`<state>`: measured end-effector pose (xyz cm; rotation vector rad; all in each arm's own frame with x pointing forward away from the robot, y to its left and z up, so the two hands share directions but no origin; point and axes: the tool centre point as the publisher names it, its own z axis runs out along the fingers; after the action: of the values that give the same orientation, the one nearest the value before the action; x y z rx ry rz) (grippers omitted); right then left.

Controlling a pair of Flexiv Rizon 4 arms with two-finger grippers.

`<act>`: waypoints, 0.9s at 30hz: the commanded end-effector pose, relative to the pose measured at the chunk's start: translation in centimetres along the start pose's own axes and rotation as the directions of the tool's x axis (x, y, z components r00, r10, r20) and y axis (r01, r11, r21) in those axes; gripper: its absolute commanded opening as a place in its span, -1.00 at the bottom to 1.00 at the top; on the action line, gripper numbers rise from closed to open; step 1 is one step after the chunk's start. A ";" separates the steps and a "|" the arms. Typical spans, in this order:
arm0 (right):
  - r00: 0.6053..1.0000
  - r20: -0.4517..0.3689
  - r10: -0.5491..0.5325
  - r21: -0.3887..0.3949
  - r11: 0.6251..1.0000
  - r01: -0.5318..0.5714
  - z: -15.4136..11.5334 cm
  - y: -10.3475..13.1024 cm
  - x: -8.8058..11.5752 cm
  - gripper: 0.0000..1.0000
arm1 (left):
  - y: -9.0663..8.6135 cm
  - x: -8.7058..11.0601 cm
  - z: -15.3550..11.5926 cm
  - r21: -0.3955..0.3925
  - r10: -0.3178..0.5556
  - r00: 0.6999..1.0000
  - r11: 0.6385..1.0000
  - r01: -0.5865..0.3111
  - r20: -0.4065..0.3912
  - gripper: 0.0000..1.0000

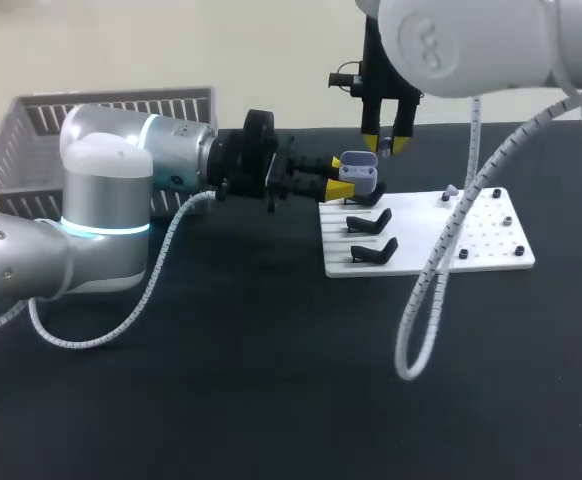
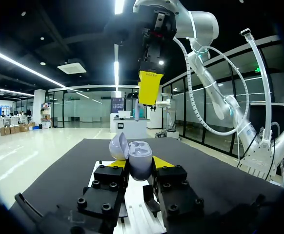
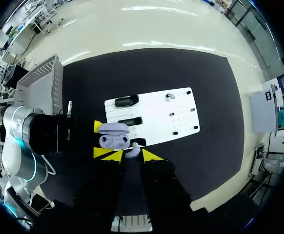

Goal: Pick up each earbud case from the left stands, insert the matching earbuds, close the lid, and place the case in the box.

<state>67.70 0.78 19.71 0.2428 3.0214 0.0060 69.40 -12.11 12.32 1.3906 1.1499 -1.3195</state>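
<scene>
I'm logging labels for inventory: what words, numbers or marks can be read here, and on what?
No text can be read.
Right arm: an embossed mark on its housing, too faint to read.
Case, earbud, board, basket: no print shows.

The setting is looking like a robotics lab or test cell, and the views are offering a wide, glass-walled room beyond the rig itself. The left arm [image 1: 101,200] and the right arm [image 1: 471,40] are hanging over a black table [image 1: 221,400]. A white perforated fixture plate [image 1: 491,235] is carrying black stands [image 1: 371,250], and a grey slatted basket [image 1: 31,150] is sitting at the table's far left.
</scene>
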 end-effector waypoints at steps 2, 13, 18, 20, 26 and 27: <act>0.990 0.010 0.139 -0.043 0.989 -0.139 -0.9 0.9 0.3 -1.00 | 0.0 0.1 0.0 0.000 0.001 1.000 1.000 -0.001 0.002 -1.00; 0.911 0.008 0.413 -0.038 0.910 -0.413 -1.8 1.3 0.9 -1.00 | 0.0 0.1 0.0 0.000 0.001 1.000 1.000 -0.001 0.002 -1.00; 0.891 -0.001 0.454 -0.015 0.891 -0.454 -1.3 0.5 1.0 -1.00 | -0.1 -0.2 0.6 -0.005 0.023 1.000 1.000 -0.023 0.001 -1.00; 0.887 0.000 0.461 -0.007 0.887 -0.461 -1.3 0.3 1.1 -1.00 | -0.3 -0.3 0.9 -0.009 0.032 0.999 0.999 -0.032 -0.002 -1.00; 0.890 0.005 0.456 0.008 0.890 -0.456 -0.9 0.3 1.2 -1.00 | -0.7 -0.3 1.6 -0.008 0.047 0.999 0.999 -0.047 0.006 -1.00; 0.891 0.003 0.454 0.009 0.891 -0.454 -0.8 0.2 1.2 -1.00 | -0.8 -0.3 1.6 -0.008 0.049 0.999 0.999 -0.049 0.007 -1.00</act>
<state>66.43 1.13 20.63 0.9436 2.8846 0.0325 68.70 -13.42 12.67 1.4073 1.1062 -1.2930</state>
